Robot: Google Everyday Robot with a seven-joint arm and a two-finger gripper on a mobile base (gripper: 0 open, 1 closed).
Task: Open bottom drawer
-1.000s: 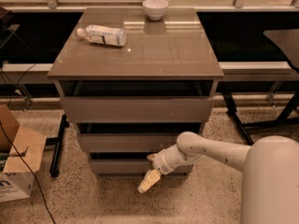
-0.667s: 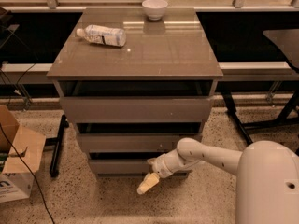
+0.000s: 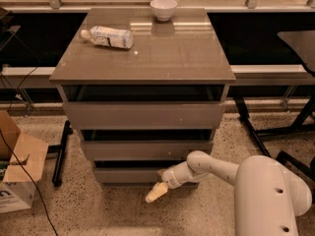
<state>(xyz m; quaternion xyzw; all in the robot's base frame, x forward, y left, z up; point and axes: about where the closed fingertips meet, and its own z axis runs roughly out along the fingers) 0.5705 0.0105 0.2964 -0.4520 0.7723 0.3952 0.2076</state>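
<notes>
The bottom drawer [image 3: 129, 175] is the lowest flat taupe-grey front of the cabinet, with a dark gap above it. My gripper [image 3: 158, 190] is on a white arm reaching in from the lower right. It sits at the drawer front's lower right part, its cream tip pointing down-left toward the floor. The middle drawer [image 3: 145, 150] and the taller top drawer [image 3: 143, 115] are above.
A plastic bottle [image 3: 107, 37] lies on the cabinet top [image 3: 167, 58], and a white bowl [image 3: 163, 8] stands at its back. A cardboard box [image 3: 18, 168] sits on the floor at left. Black table legs [image 3: 268, 127] stand at right. My white arm [image 3: 268, 195] fills the lower right.
The arm's elbow has shifted slightly left toward the cabinet. The gripper stays at the bottom drawer front, and the drawer looks unchanged.
</notes>
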